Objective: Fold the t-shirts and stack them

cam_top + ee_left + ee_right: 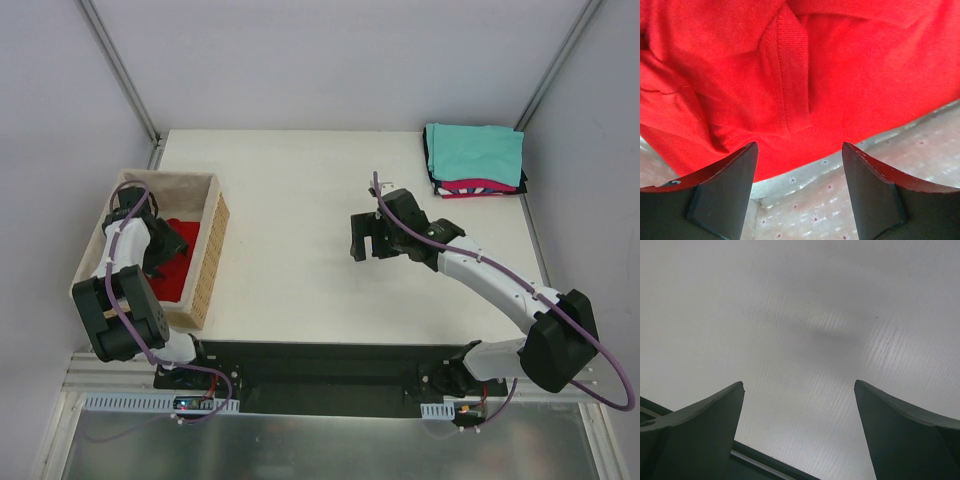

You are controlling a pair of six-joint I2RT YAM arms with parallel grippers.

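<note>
A crumpled bright red t-shirt [178, 262] lies inside the wicker basket [212, 250] at the left. In the left wrist view the red t-shirt [805, 75] fills most of the frame above the flowered lining [840, 200]. My left gripper [165, 245] is down in the basket, open, jaws just short of the shirt's edge; in the left wrist view the left gripper [800, 150] holds nothing. My right gripper [366, 240] hangs open and empty over the bare table; the right wrist view [799, 385] shows the same. A folded stack, teal t-shirt [475, 152] over magenta-pink [480, 186] and black, sits far right.
The white table [300, 220] runs between basket and stack. Grey walls with metal posts enclose the back and sides. A black rail runs along the near edge [330, 360].
</note>
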